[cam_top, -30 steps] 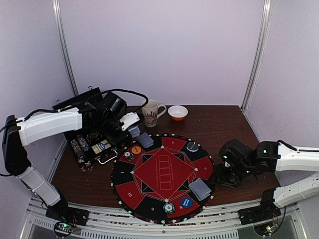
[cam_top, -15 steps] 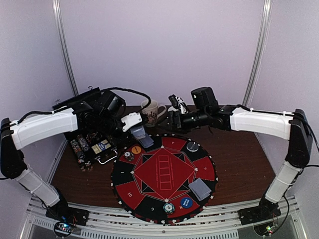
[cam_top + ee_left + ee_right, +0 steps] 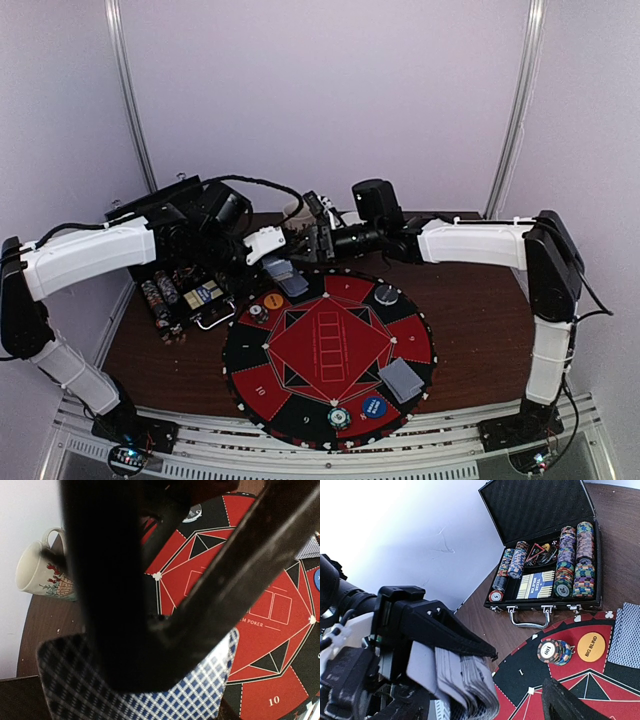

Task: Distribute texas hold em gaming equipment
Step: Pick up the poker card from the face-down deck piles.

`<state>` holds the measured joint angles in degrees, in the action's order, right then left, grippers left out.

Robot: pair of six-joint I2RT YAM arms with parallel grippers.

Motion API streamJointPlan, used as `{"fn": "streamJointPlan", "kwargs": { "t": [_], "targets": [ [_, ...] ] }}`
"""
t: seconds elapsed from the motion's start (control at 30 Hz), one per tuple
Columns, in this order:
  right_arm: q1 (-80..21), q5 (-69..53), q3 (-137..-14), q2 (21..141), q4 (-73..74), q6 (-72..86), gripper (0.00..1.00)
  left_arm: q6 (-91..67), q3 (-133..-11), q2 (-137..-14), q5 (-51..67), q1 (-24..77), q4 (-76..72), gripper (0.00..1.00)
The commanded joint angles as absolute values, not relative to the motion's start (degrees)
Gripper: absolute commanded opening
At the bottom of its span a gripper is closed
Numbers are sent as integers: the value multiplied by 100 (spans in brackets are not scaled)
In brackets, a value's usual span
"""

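When going for the card deck [image 3: 462, 677] clamped in the left fingers [image 3: 100, 580] above the felt mat's [image 3: 320, 345] far-left rim, best to pinch one top card, not the stack tbh. Right arm [image 3: 470, 240] stretched long across the desk [image 3: 480, 300], right fingers [image 3: 570, 702] apart, near the deck.

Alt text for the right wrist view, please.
The left hand grips a fanned stack of grey-blue-backed playing cards in the foreground. Behind it, an open black hard case holds striped poker chips, beside the red-and-black felt mat.
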<state>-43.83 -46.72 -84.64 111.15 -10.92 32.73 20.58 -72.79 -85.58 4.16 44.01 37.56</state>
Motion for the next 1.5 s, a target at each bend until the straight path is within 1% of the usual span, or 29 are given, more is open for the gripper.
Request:
{"fn": "streamJointPlan", "kwargs": {
  "t": [0.0, 0.13, 0.37, 0.47, 0.7, 0.8, 1.1, 1.27, 1.47],
  "targets": [
    [-4458, -4757, -8818, 11379, -1236, 3222, 78, 2133, -7544, -8590, 612, 4412, 3604, 45],
    [-4480, -4619, -8951, 11513, -1107, 3134, 76, 2152, -7582, -8620, 608, 4412, 3604, 45],
    [-4405, -4301, -8936, 11347, -483, 2756, 60, 2175, -7545, -8631, 489, 4413, 3604, 45],
    [-4348, -4164, -8870, 11192, -271, 2639, 56, 2200, -7485, -8652, 380, 4417, 3604, 45],
    [-4346, -4087, -8936, 11038, 115, 2480, 51, 2207, -7488, -8718, 289, 4412, 3625, 44],
    [-4343, -4062, -8945, 10986, 200, 2448, 47, 2212, -7480, -8727, 242, 4413, 3630, 44],
    [-4351, -4065, -8981, 10809, 463, 2395, 27, 2206, -7462, -8786, 120, 4412, 3630, 44],
    [-4352, -4005, -9034, 10724, 723, 2294, 21, 2188, -7447, -8813, 71, 4412, 3639, 45],
    [-4351, -3759, -9067, 10592, 1009, 2175, 10, 2164, -7409, -8790, 13, 4412, 3639, 45]
  ]
}}
